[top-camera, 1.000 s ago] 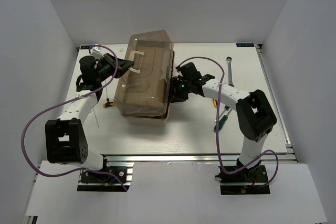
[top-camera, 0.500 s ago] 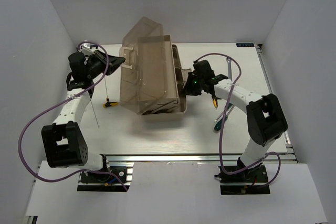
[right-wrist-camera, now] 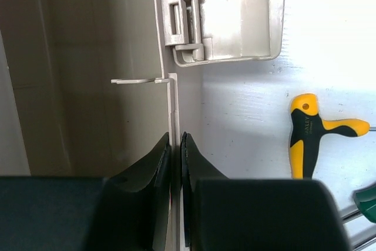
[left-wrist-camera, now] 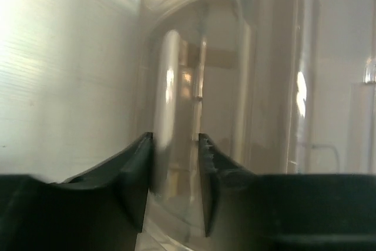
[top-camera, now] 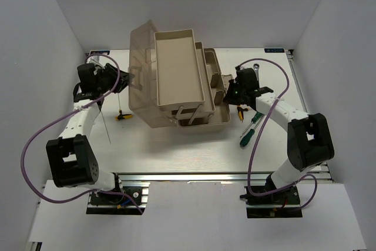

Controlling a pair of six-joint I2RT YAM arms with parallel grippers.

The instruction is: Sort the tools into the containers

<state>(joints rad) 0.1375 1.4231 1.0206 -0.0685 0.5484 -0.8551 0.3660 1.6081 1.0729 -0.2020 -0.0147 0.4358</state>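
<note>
R gripper [right-wrist-camera: 175,139] pinches toolbox base [right-wrist-camera: 174,95] rim w/ hex key [right-wrist-camera: 306,136] just beside on its right, well apart from L gripper [left-wrist-camera: 174,145], which straddles lid [left-wrist-camera: 176,74], grip unclear.

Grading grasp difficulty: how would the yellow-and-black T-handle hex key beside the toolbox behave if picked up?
The T-handle hex key looks small, so probably light. Its handle lies flat on the table, so it likely won't roll. The smooth moulded handle might slip when pinched.
</note>
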